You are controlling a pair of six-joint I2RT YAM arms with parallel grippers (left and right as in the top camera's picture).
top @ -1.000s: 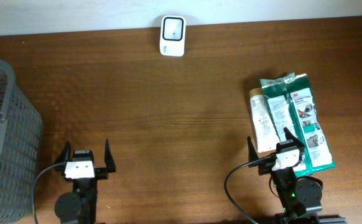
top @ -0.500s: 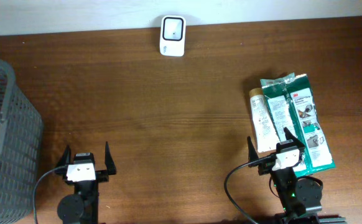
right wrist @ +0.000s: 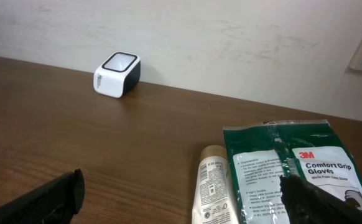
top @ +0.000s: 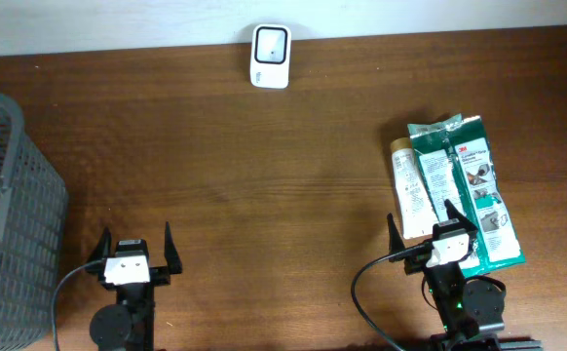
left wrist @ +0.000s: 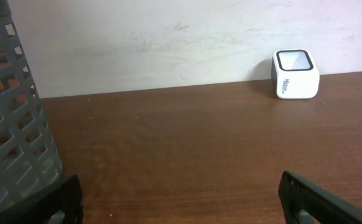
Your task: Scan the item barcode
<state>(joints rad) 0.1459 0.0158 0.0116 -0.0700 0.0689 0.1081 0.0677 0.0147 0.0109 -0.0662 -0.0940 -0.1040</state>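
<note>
A white barcode scanner [top: 270,44] with a dark window stands at the far edge of the wooden table, and shows in both wrist views [left wrist: 296,74] [right wrist: 117,74]. A cream tube [top: 411,190] [right wrist: 213,186] lies beside a green 3M glove pack [top: 469,190] [right wrist: 293,168] at the right. My right gripper [top: 420,219] [right wrist: 181,199] is open just in front of them, its right finger over the pack's near end, holding nothing. At the front left, my left gripper [top: 135,232] [left wrist: 184,202] is open and empty above bare wood.
A grey mesh basket [top: 6,214] [left wrist: 13,124] stands at the left edge, close to my left gripper's left finger. A pale wall runs behind the scanner. Bare wood lies between the two arms and the scanner.
My left gripper has drawn back very slightly toward the front edge. The right arm, the items and the scanner have not moved.
</note>
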